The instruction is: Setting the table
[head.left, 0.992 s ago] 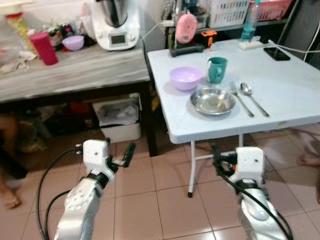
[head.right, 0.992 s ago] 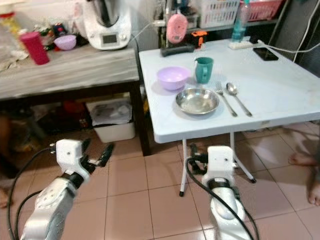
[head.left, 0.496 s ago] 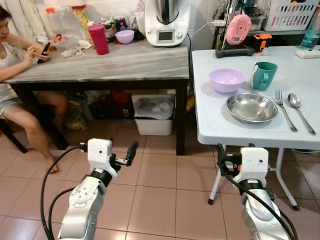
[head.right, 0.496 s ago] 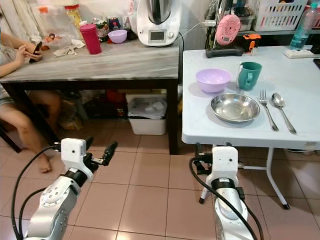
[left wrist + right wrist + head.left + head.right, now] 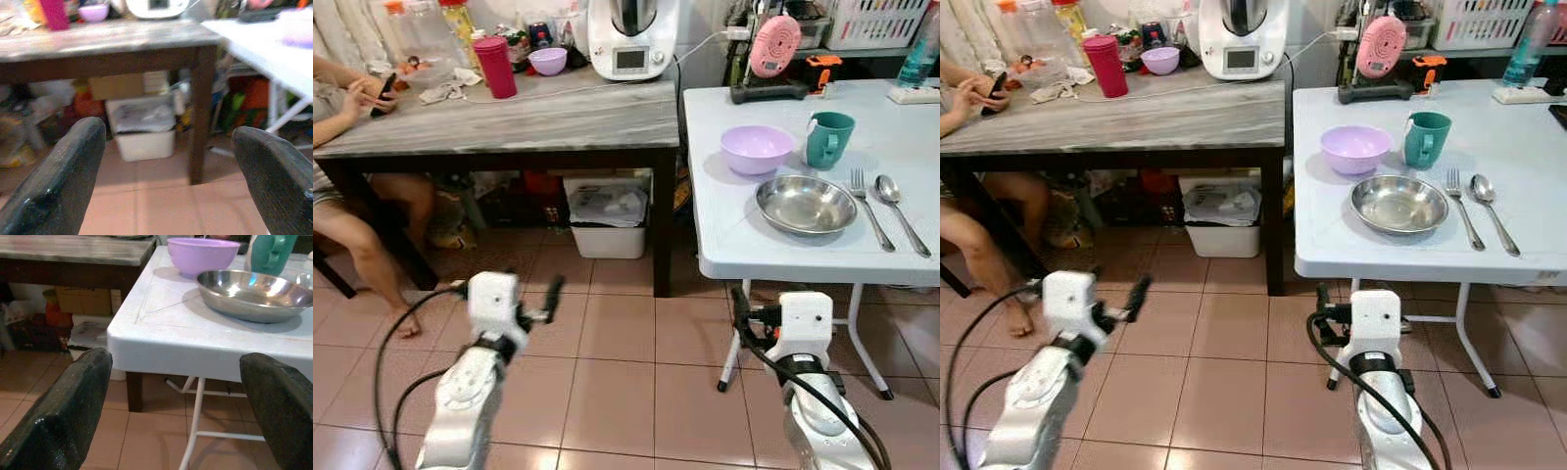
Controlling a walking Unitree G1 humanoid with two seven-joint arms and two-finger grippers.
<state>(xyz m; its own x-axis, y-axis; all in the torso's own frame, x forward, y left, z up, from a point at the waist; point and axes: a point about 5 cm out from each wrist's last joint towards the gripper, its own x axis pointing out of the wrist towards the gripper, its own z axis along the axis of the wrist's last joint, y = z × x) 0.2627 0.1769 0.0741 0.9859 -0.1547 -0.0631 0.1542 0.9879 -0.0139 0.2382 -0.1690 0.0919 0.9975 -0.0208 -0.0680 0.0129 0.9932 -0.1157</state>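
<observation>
On the white table [image 5: 759,230], a purple bowl [image 5: 757,149] is seen empty, with the teal mug [image 5: 828,138] beside it; the empty steel plate [image 5: 805,204] lies in front, fork [image 5: 867,201] and spoon [image 5: 901,203] to its right. In front of the tables, just above table-top height, the left gripper [image 5: 166,176] and right gripper [image 5: 171,401] are held with jaws wide, nothing grasped.

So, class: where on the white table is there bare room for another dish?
Bare: the near-left corner of the white table, beside the plate, and the stretch beyond the spoon. Crowded: bowl, mug and fork around the plate.
</observation>
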